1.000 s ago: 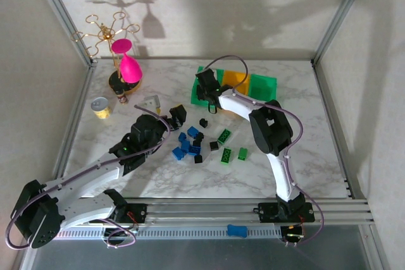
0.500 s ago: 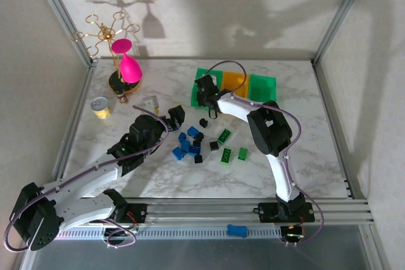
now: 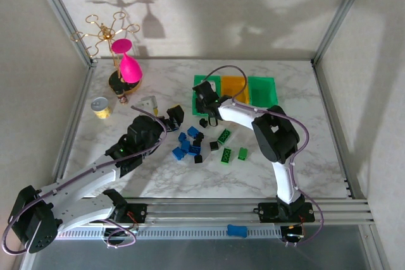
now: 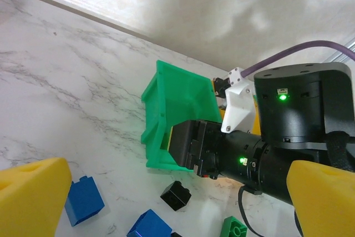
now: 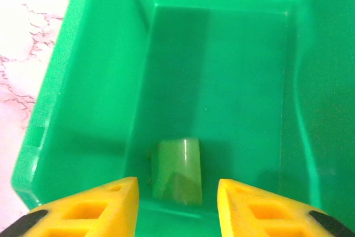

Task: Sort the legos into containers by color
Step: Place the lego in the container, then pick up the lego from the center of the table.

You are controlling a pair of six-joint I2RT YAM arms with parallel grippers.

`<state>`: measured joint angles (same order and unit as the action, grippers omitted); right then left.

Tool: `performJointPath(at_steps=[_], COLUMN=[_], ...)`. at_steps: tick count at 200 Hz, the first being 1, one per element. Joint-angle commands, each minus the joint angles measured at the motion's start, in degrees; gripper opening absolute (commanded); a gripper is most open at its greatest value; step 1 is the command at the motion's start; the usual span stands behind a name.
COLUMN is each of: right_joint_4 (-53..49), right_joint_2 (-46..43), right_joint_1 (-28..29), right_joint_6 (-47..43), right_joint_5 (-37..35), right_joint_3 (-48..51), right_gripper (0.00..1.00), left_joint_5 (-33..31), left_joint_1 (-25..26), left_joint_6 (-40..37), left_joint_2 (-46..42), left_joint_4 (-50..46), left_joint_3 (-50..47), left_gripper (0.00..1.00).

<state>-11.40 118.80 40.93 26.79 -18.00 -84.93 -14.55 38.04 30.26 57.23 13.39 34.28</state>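
Right claw point(image 5: 177, 195) has parted slightly, empty, above green bin point(image 5: 222, 81).

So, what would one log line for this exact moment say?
right gripper: open over left green bin | green lego: inside that bin | left gripper: open, near blue legos loose on marble table

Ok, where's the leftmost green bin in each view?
Top external: leftmost green bin, upper centre, left end of the row.
Left wrist: mid-frame, seen from its side.
Right wrist: directly beneath the camera, interior facing up.
Shared landmark: right gripper, open, at its near edge.
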Motion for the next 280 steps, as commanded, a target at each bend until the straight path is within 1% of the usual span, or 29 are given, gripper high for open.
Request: performJointPath(at_steps=[1,16,33,52,80,103,120,141,162,187,237,280], right_joint_4=[-0.1,-1.0,-0.6,-0.4,-2.8,-5.2,-5.1,-5.0,-4.9,-2.1,0.2,-2.3], right_joint_2=[-4.4,-6.3,-9.9,-14.7,-22.0,-27.1,-31.6,-34.5,-34.9,-33.5,-27.9,-23.9], right_joint_1=[0.2,0.2,0.2,0.2,0.2,0.2,0.9,2.1,3.4,4.3,5.1,5.0], right_joint_6=[0.0,-0.3,-0.5,-0.6,0.9,4.0,7.9,11.8,15.5,19.1,23.2,25.0], right_joint_5=[-0.6,-0.9,0.5,2.0,2.6,3.1,2.5,2.1,0.8,2.2,0.5,-3.7], right_joint_3=[-0.5,-0.6,1.5,5.8,12.5,18.3,24.5,29.7,33.3,36.0,35.4,33.6], right_gripper=[0.43,0.44,0.47,0.5,0.55,0.58,0.61,0.65,0.68,0.7,0.71,0.69], left_joint_5=[1.2,1.7,2.6,3.1,4.6,5.8,6.2,6.3,6.2,5.3,4.1,4.0], left_joint_1=[-0.4,-0.4,-0.3,-0.2,1.1,2.8,4.3,6.1,7.4,8.7,9.4,9.7], left_joint_6=[0.4,0.6,0.5,0.9,2.2,3.5,4.5,5.5,6.5,6.8,7.4,7.4], left_joint_2=[-0.6,-0.6,-0.6,-0.5,-0.5,-0.2,-0.2,-0.2,-0.4,-0.1,0.1,0.7], left_joint_4=[-1.1,-1.3,-1.6,-2.6,-2.1,-1.2,-1.5,-1.7,-1.8,-1.9,-1.3,-1.8], left_joint_3=[0.5,0.9,1.2,1.7,0.7,-0.6,-1.1,-1.6,-2.1,-2.3,-3.1,-2.8], left_gripper=[0.99,0.99,0.99,0.99,0.99,0.99,0.99,1.0,0.99,0.99,1.0,0.99])
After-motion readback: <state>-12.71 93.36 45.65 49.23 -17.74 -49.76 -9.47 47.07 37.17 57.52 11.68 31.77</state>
